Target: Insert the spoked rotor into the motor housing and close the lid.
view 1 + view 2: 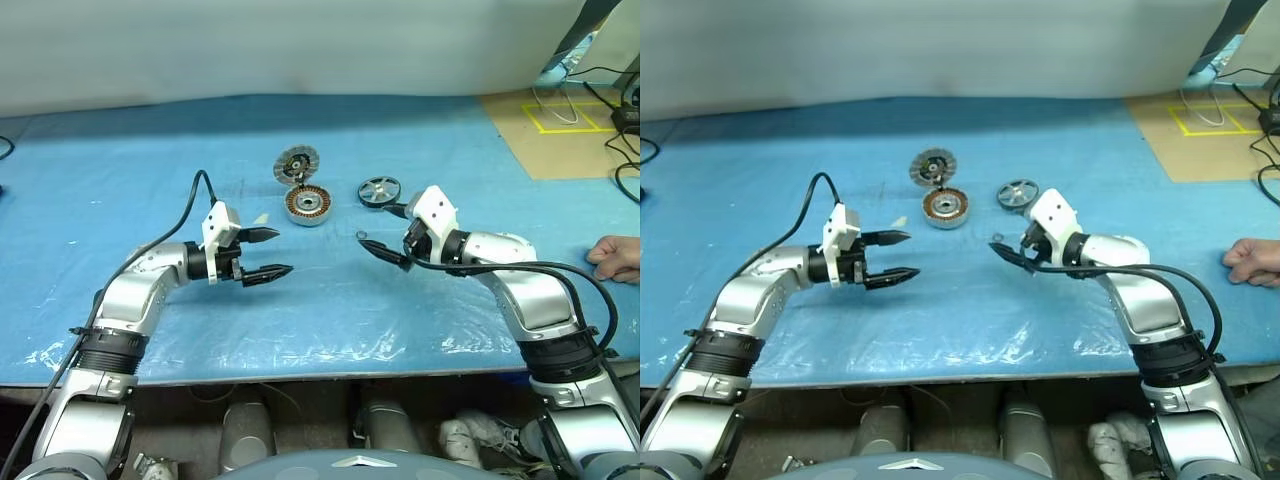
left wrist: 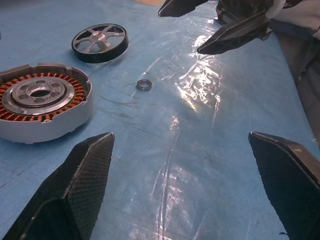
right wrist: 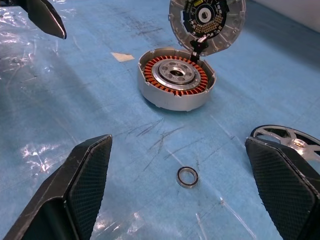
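Note:
The motor housing [image 1: 307,205] sits on the blue mat, copper windings facing up around a silver hub. Its lid [image 1: 296,163] stands open behind it, black circuit board on its inner face showing. The spoked rotor [image 1: 379,190] lies flat on the mat to the housing's right, apart from it. My left gripper [image 1: 280,252] hovers open near and left of the housing, fingers pointing right, nothing between them. Open and empty too, my right gripper [image 1: 378,228] hangs just in front of the rotor. A small metal ring [image 3: 187,176] lies on the mat between its fingers [image 3: 85,175].
A person's hand [image 1: 615,258] rests on the mat at the far right edge. A tan board [image 1: 560,130] with yellow tape and cables lies at the back right. The blue mat [image 1: 150,180] spreads wide on both sides, with wrinkled plastic film along its front edge.

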